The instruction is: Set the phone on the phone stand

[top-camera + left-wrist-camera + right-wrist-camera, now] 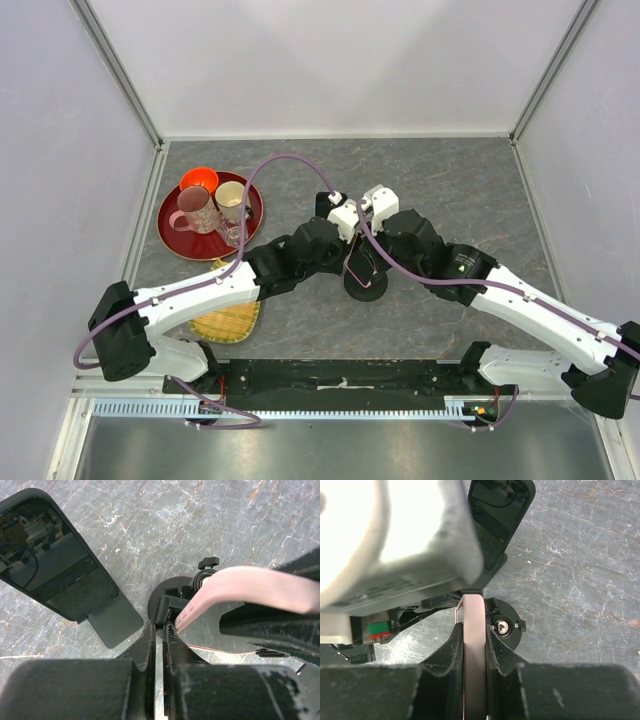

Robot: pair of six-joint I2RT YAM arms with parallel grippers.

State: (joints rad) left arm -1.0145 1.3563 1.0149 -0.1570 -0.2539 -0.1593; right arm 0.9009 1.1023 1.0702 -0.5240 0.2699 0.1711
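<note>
**While the phone (473, 610) hangs edge-on, the phone stand (172, 587) waits beneath**

Because the right gripper (474, 640) is clamped on the pink phone's flat faces, the slab hangs upright just above the stand. This is probably so its lower edge can drop in by the stand's glossy dark plate (55, 565). The left gripper (159, 630), fingers pressed together on the stand's small black bracket, sits just beside the stand, perhaps to steady it. Both arms crowd the stand. Open table (200, 515) lies beyond, and the red tray (175, 240) is well apart.

The left arm (200, 290) and right arm (520, 300) both reach forward and inward, their wrists nearly meeting. The left gripper (159, 630) has its fingers pressed together. The right gripper (473, 626) pinches a thin pink slab (473, 645) edge-on between its fingers.
</note>
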